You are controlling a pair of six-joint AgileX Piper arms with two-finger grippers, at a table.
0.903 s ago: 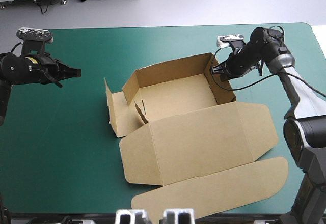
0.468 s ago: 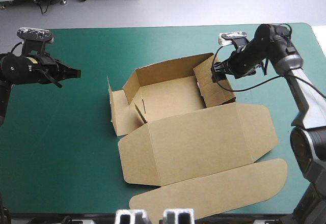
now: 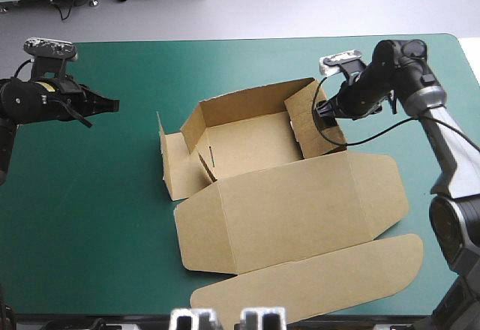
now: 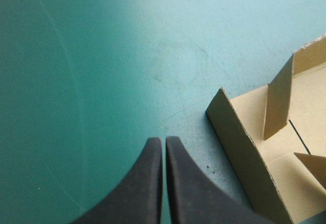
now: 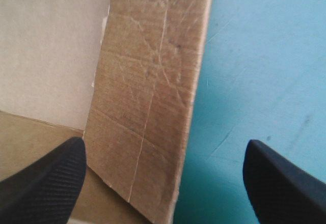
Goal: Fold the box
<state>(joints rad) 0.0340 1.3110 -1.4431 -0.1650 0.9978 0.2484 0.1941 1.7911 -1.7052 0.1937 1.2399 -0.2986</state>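
Your right end effector (image 5: 163, 142) gapes wide astride the right wall of the box (image 3: 285, 202), holding nothing; left end effector (image 4: 164, 141) closed, empty, over bare worktop (image 3: 97, 217). Box sits mid-worktop. Likely light, stiff board: pinch walls near creases.

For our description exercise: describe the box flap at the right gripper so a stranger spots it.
On the teal-green table lies a brown box, its tray open. Look at the tray's right end: this flap is the only one framed by the open fingers of the right gripper.
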